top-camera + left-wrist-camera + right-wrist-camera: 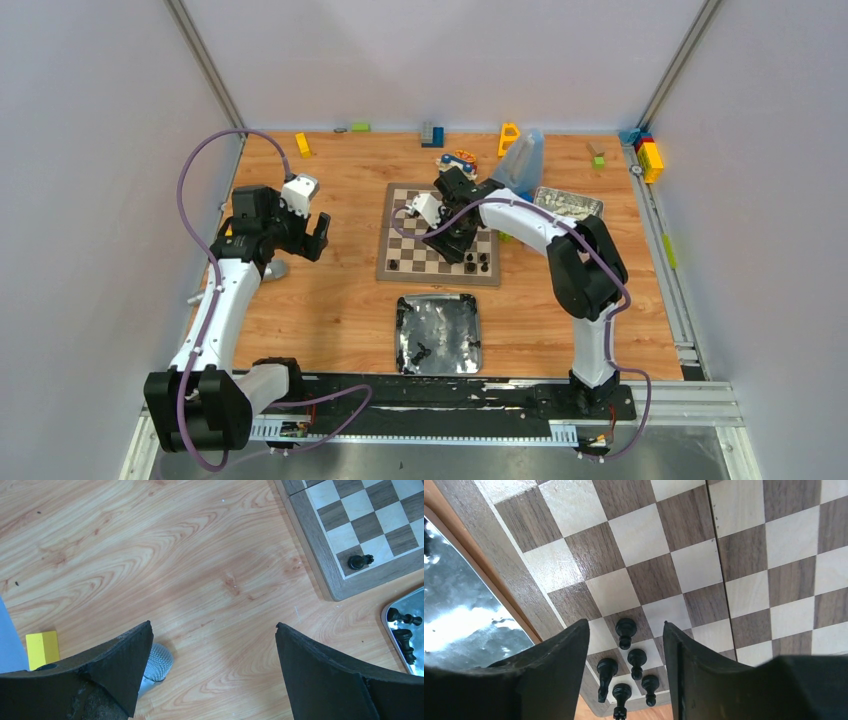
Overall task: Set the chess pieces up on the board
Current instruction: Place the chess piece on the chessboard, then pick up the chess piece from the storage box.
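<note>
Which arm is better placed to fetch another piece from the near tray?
Probably right: the open right claw hangs over the board, close to the tray; the left claw hovers farther off.

Board (430, 279) centre w/ pieces (478, 262) on near rows; tray (450, 330) just in frt; blocks (509, 138) along far edge.

Two white-and-black arms (215, 310), purple cables (182, 185), matte black wedge-shaped end effector fingers (117, 665).
</note>
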`<move>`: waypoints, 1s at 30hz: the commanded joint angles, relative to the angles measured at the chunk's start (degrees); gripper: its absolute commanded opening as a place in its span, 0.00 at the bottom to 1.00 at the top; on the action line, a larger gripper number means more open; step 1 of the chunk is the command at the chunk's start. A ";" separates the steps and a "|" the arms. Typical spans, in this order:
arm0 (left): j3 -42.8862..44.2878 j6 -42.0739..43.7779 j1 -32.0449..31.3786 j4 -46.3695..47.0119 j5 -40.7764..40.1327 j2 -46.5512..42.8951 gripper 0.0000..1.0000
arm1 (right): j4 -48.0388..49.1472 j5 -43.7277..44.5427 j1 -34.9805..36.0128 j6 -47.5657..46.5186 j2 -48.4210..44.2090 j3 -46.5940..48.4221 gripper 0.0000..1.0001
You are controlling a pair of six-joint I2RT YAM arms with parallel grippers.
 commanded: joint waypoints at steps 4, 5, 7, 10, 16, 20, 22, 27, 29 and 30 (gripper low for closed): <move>-0.55 0.91 0.35 1.91 0.87 -0.52 1.00 | 0.94 -4.29 0.34 1.82 -9.94 0.58 0.63; -0.55 0.95 0.35 1.91 0.83 -0.53 1.00 | 1.26 -4.96 0.77 1.68 -11.74 -1.16 0.64; -0.50 0.95 0.34 1.99 0.78 -0.62 1.00 | 2.13 -6.13 2.07 0.86 -15.57 -4.61 0.64; -0.52 0.97 0.35 1.99 0.71 -0.75 1.00 | 2.30 -7.00 4.60 -0.27 -19.97 -10.47 0.64; -0.38 0.94 0.35 1.87 0.81 -0.72 1.00 | 0.97 -5.18 11.10 -1.51 -25.04 -22.09 0.63; -0.38 0.89 0.39 1.67 0.98 -0.72 1.00 | -0.82 -3.32 14.74 -0.78 -25.12 -26.60 0.60; -0.30 0.88 0.36 1.58 1.04 -0.71 1.00 | -1.24 -2.50 15.84 -0.46 -24.55 -27.96 0.60; -0.24 0.88 0.33 1.48 0.99 -0.63 1.00 | -1.78 -1.25 17.78 0.01 -22.39 -29.59 0.58; -0.28 0.88 0.32 1.48 0.92 -0.63 1.00 | -1.73 -1.47 18.29 0.06 -21.59 -29.71 0.58; -0.29 0.88 0.33 1.41 0.93 -0.65 1.00 | -1.53 -1.42 18.66 0.12 -21.24 -29.78 0.58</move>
